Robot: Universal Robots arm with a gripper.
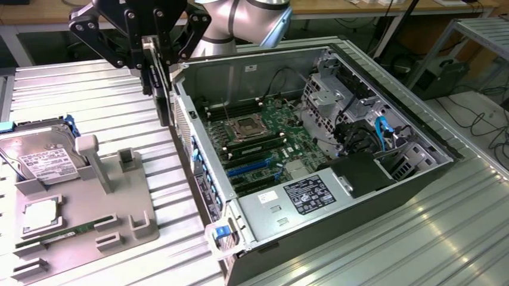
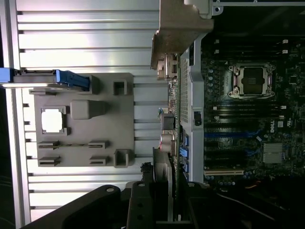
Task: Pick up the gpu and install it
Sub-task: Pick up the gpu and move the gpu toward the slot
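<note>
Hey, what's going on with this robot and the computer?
The robot's gripper has its jaws shut on the gpu, holding it upright in the air by the edge of the open computer case. The card is not yet seated on the motherboard. A hard drive sits on the gray tray beside the case.

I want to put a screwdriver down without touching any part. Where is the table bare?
Bare: the ribbed table to the exterior view's right of the computer case, and the stretch past the grey fixture, near the gripper holding the gpu. Crowded: the fixture itself and the case interior.
</note>
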